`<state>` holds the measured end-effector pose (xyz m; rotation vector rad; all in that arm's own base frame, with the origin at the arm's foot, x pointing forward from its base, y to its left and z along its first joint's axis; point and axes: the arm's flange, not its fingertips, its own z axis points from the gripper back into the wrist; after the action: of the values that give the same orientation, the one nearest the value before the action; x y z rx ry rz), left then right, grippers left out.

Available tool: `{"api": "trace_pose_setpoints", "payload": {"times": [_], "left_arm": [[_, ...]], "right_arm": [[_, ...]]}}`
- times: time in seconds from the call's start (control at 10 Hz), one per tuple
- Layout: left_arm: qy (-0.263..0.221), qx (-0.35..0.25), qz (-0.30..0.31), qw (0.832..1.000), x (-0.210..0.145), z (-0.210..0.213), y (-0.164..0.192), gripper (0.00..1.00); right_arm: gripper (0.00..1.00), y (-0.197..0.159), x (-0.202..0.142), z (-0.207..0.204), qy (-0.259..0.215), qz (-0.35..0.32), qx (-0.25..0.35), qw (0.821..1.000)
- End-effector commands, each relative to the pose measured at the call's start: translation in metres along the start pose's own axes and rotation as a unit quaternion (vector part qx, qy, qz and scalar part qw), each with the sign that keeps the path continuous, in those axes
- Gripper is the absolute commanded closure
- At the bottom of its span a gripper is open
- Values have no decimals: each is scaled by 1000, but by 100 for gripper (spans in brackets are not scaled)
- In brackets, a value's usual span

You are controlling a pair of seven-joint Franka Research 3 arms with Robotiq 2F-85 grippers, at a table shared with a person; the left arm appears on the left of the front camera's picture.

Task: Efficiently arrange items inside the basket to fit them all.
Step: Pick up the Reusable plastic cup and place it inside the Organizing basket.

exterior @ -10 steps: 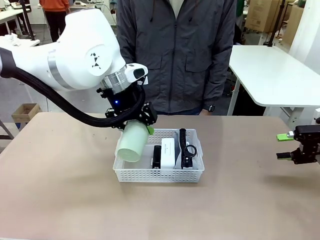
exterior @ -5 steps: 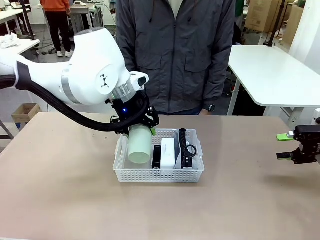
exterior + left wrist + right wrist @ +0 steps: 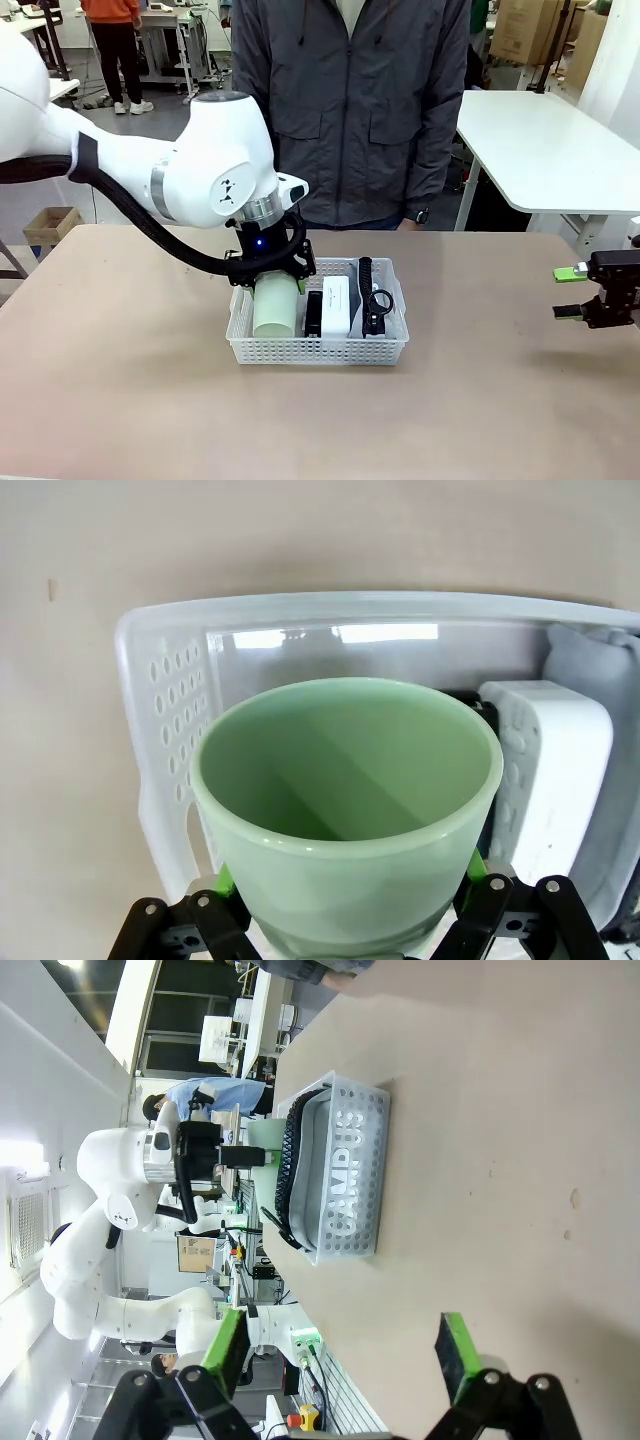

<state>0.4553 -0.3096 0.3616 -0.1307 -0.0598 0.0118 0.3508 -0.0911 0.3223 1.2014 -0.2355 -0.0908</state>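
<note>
My left gripper (image 3: 272, 270) is shut on the pale green cup (image 3: 277, 308), holding it low in the left end of the white basket (image 3: 320, 354). In the left wrist view I look into the cup (image 3: 345, 800), with green pads (image 3: 224, 881) pressed on both its sides and the basket (image 3: 300, 608) beneath. To the cup's right lie the small black block (image 3: 314, 313), the white box (image 3: 336, 305) and the grey pouch with black strap (image 3: 372, 296). Lettering shows on the basket wall. My right gripper (image 3: 575, 293) stands open at the right edge.
A person in a grey jacket (image 3: 350, 110) stands at the table's far side, just behind the basket. The tan table (image 3: 150, 400) spreads bare to the left, front and right of the basket. A white table (image 3: 540, 150) stands behind on the right.
My left gripper has carried the cup right and down, from over the basket's left rim into its left end, and the cup's tilt has lessened. The right gripper has stayed still.
</note>
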Motion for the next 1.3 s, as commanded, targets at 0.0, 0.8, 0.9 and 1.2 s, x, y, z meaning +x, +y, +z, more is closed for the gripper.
{"api": "trace_pose_setpoints", "payload": {"times": [0.0,0.8,0.9,1.2], "left_arm": [[14,27,-6,1000,12,-2,-18,12],[24,64,18,997,23,-14,-22,12],[25,67,15,997,23,-14,-22,0],[16,62,15,998,21,-10,-20,0]], "right_arm": [[0,3,-1,2,7,-3,0,1000],[0,3,-1,2,7,-3,0,1000],[0,3,-1,2,7,-3,0,1000],[0,3,-1,2,7,-3,0,1000]]}}
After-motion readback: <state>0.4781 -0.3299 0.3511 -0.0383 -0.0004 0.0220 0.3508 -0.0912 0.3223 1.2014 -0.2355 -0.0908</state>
